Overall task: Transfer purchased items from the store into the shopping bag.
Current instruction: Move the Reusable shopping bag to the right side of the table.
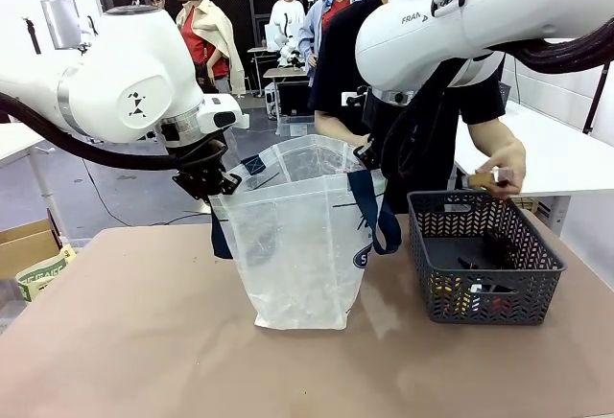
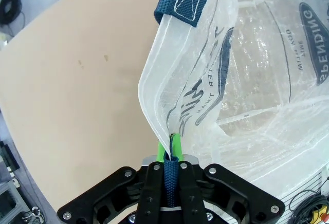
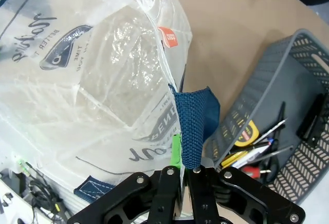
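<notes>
The shopping bag (image 1: 297,245) stands on the brown worktop (image 1: 115,341), nearer the robot's left, its mouth held open from two sides. I can make out nothing inside through its translucent walls. The left gripper (image 2: 172,144) is pinched on a navy strap (image 2: 171,180) together with the thin rim of plastic. The right gripper (image 3: 181,152) nips the opposite strap and rim the same way.

Both holds look narrow, only a fold of webbing and film between the green pads. If either arm pulls outward or upward, the film could slide out and the mouth would fall shut on that side. Too much spread could also lift the light bag off its base or strain the seam under the strap.

Just beside the bag, on the robot's right, sits the grey basket (image 1: 484,274). A yellow tape measure (image 3: 247,134) and other thin pieces lie in its bottom.

Over the basket's far rim the person's hand (image 1: 506,164) holds a small brownish piece (image 1: 483,180). Its way to the bag passes close to the right arm's wrist and cables, so a knock there seems the likeliest trouble. It could jolt the grip loose. A dropped item landing on the rim, or against one wall of so light a bag, may tip or fold it.
</notes>
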